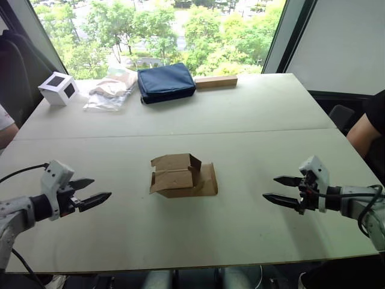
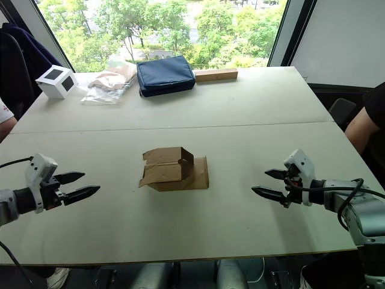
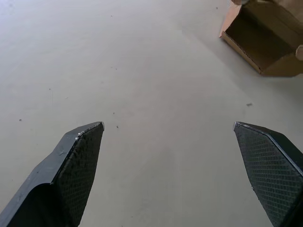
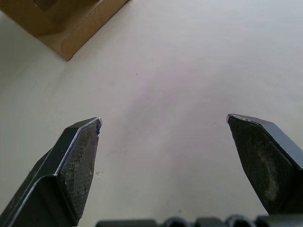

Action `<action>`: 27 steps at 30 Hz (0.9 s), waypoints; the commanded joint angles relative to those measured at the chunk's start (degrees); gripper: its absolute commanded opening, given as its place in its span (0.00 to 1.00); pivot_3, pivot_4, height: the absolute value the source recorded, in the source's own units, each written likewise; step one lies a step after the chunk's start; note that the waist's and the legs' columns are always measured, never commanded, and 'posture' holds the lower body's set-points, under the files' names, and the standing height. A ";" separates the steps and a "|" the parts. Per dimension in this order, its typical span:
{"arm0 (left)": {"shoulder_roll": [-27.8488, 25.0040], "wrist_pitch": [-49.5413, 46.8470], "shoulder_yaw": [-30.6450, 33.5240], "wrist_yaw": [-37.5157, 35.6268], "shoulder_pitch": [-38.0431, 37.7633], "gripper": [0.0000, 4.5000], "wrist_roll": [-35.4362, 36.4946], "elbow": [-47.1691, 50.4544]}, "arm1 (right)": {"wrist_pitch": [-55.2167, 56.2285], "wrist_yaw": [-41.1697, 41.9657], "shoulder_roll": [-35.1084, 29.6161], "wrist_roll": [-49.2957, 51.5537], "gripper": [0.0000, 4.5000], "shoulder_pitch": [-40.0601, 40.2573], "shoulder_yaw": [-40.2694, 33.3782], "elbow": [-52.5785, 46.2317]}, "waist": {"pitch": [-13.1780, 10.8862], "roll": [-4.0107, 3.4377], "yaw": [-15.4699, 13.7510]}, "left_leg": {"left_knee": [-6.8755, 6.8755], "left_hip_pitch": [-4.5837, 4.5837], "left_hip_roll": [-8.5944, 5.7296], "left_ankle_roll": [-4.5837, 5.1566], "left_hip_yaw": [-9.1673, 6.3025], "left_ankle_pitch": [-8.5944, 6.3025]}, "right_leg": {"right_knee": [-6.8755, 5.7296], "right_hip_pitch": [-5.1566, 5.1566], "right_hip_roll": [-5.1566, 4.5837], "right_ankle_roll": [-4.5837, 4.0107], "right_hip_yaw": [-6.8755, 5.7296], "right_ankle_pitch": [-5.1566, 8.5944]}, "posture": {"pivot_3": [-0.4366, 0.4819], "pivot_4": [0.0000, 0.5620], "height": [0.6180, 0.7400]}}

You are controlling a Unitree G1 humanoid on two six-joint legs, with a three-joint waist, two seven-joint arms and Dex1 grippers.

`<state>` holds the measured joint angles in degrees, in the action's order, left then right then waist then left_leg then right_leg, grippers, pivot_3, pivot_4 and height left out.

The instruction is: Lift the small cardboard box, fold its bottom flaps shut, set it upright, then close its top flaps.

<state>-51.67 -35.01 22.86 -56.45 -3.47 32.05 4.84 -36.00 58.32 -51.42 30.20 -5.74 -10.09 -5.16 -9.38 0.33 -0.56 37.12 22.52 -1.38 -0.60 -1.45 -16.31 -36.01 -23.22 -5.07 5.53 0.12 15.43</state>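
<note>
The small cardboard box [image 1: 177, 174] lies on its side mid-worktop [image 1: 252, 120], flaps splayed. My left gripper [image 1: 96, 191] and right gripper [image 1: 278, 189] hover either side, well apart from it, jaws spread, holding nothing.

- The small cardboard box [image 1: 179, 175] lies alone in the middle of the table [image 1: 252, 120], with bare surface on all its sides
- Between the left gripper [image 1: 90, 191] and the box there is only bare tabletop; the same between the right gripper [image 1: 278, 188] and the box
- Both grippers have the fingers spread apart and stand well apart from the box
- The white cube [image 1: 58, 88], plastic bag [image 1: 111, 90], blue pouch [image 1: 165, 82] and wooden block [image 1: 215, 81] stand along the far edge, well apart from the box
- A person's arm [image 1: 364, 130] is beside the table's right edge
</note>
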 commanded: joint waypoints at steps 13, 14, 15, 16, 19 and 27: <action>-1.27 -18.66 -1.60 -8.51 9.70 1.00 14.33 -3.04 | -2.23 -0.70 2.95 7.95 0.99 -0.60 -2.82 -13.40 | 0.00 0.01 0.18 | 0.03 -0.01 0.00 0.00 -0.01 0.00 | -0.06 0.01 0.01 0.21 -0.07 -0.11 | 0.48 0.27 0.98; -0.64 -21.14 -2.62 -9.29 10.80 1.00 15.74 -4.15 | -2.73 -0.41 2.66 8.18 0.99 -0.64 -1.60 -15.43 | 0.01 0.00 0.19 | 0.04 -0.01 0.01 0.00 -0.03 0.00 | -0.07 0.01 0.03 0.21 -0.10 -0.12 | 0.48 0.27 0.98; 0.22 -23.21 -3.59 -9.57 11.96 1.00 16.90 -5.22 | -3.34 -0.43 2.29 8.02 0.99 -0.85 -0.35 -17.11 | 0.01 0.00 0.18 | 0.04 -0.02 0.01 0.00 -0.03 0.00 | -0.07 0.02 0.03 0.21 -0.10 -0.12 | 0.48 0.27 0.98; 1.00 -25.45 -4.57 -9.60 13.03 1.00 18.02 -5.99 | -3.87 -0.52 1.83 7.73 0.99 -0.98 0.67 -18.67 | 0.01 0.00 0.16 | 0.04 -0.02 0.01 0.00 -0.03 0.00 | -0.09 0.02 0.03 0.21 -0.11 -0.12 | 0.48 0.27 0.98; 3.79 -30.27 -7.35 -8.03 16.78 1.00 19.57 -7.55 | -4.36 -2.23 1.58 7.04 0.99 -1.17 2.10 -23.01 | 0.01 0.02 -0.01 | 0.08 -0.02 0.00 0.01 -0.04 0.01 | -0.10 0.05 0.06 0.23 -0.15 -0.12 | 0.48 0.27 0.98; 9.87 -35.11 -9.13 -4.30 24.32 1.00 20.73 -11.48 | -9.73 -9.78 2.82 11.85 0.99 1.03 0.09 -35.11 | 0.01 0.18 -0.06 | 0.21 0.01 -0.03 0.01 -0.10 0.01 | -0.14 0.10 0.08 0.26 -0.23 -0.14 | 0.48 0.27 0.98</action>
<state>-41.96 -69.58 14.05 -60.79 19.67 52.06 -5.62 -44.70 50.38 -48.72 39.84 -4.72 -8.15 -36.38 -9.37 0.52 -0.62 37.33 22.52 -1.41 -0.59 -1.55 -16.30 -36.16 -23.13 -4.98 5.78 -0.11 15.28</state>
